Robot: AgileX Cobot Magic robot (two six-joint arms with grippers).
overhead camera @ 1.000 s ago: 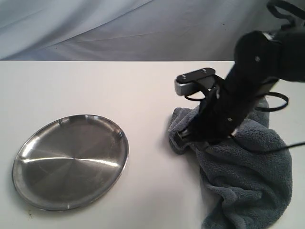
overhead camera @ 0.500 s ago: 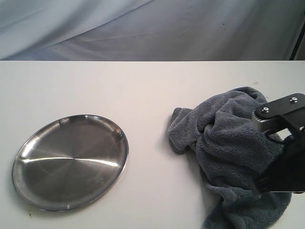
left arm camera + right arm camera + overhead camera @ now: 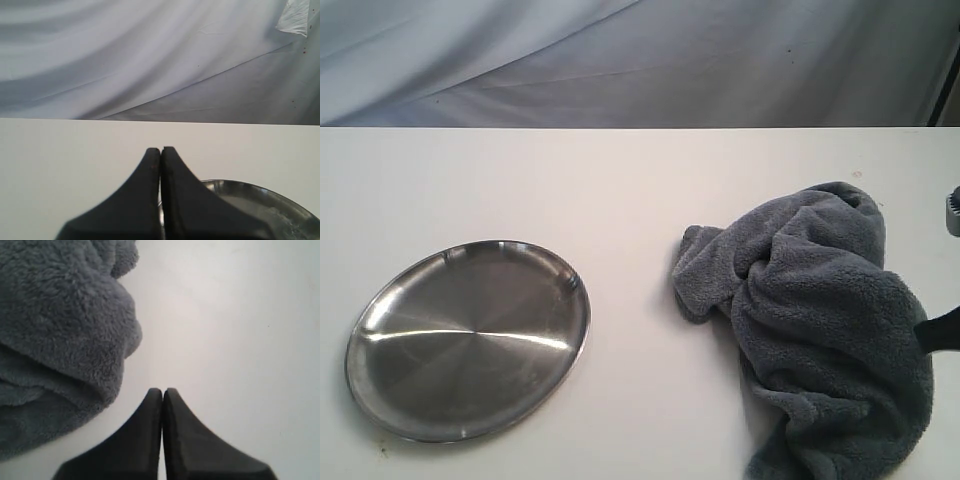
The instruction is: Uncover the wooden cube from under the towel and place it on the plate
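The dark blue-grey towel (image 3: 815, 315) lies bunched at the table's right in the exterior view; the wooden cube is hidden. The steel plate (image 3: 468, 337) rests at the left. Only a sliver of the right arm (image 3: 942, 331) shows at the exterior view's right edge, beside the towel. In the right wrist view my right gripper (image 3: 162, 390) is shut and empty over bare table, with the towel (image 3: 60, 340) a little apart from it. My left gripper (image 3: 161, 149) is shut and empty, and the plate's rim (image 3: 250, 187) shows behind its fingers.
The white table (image 3: 620, 190) runs to a far edge, with a draped pale cloth backdrop (image 3: 620, 60) behind it. A white scrap (image 3: 296, 15) hangs on the backdrop in the left wrist view.
My right arm has pulled back from the towel's left fold to the right and almost out of the exterior view. The towel stays bunched, uncovered by the arm. The plate has not moved.
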